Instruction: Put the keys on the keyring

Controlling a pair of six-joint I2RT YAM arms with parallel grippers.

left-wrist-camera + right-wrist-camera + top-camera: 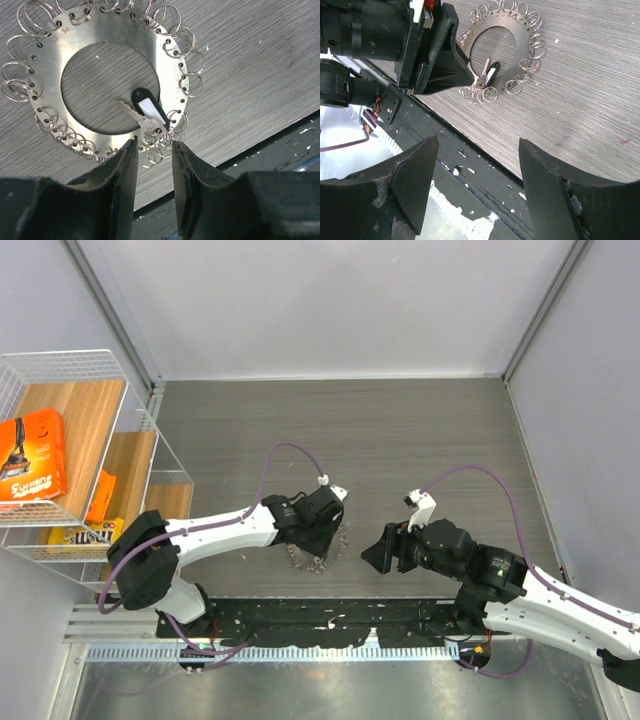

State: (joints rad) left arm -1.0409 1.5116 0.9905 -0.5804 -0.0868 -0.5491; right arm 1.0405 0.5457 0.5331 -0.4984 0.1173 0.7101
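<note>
Low over the table, left claw slightly apart above keyring, right claw wide apart, wire basket leftward.

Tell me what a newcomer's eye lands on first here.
The shiny flat metal ring plate fringed with small split rings, lying near the table's near edge, with a silver key with a black tag resting on its inner rim. The left gripper hovers by that key, jaws slightly apart, while the right gripper sits wide open to the side.
</note>
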